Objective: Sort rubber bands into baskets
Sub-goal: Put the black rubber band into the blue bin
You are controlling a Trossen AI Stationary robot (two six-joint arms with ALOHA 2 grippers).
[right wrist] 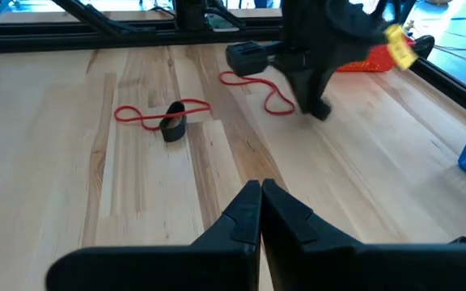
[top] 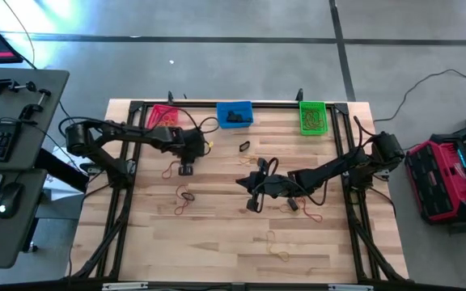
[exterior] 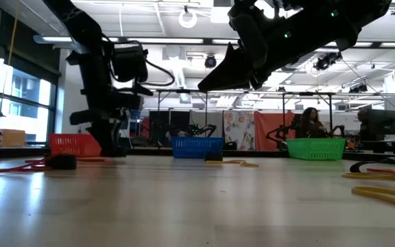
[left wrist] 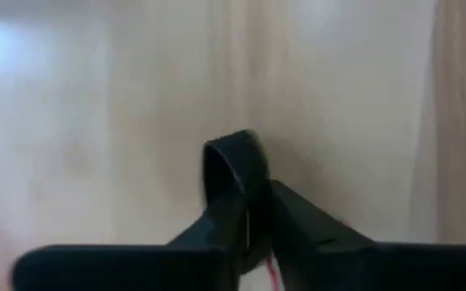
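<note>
Left wrist view shows the left gripper (left wrist: pixel 253 222) pinching a black band (left wrist: pixel 231 166) on the worktop (top: pixel 217 234), near the red basket (top: pixel 162 114). Right gripper (top: pixel 255 196) hangs mid-worktop, fingers pressed together, empty.

Left gripper (top: pixel 186 169) lowered to table, jaws pinched nearly together, right gripper (top: pixel 252 202) raised, jaws closed

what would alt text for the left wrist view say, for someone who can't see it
Close-up from the left arm's wrist: the left gripper has its two dark fingers pinched on a thick black rubber band, whose loop stands up from between the tips. Pale wooden table fills the rest of the view.
</note>
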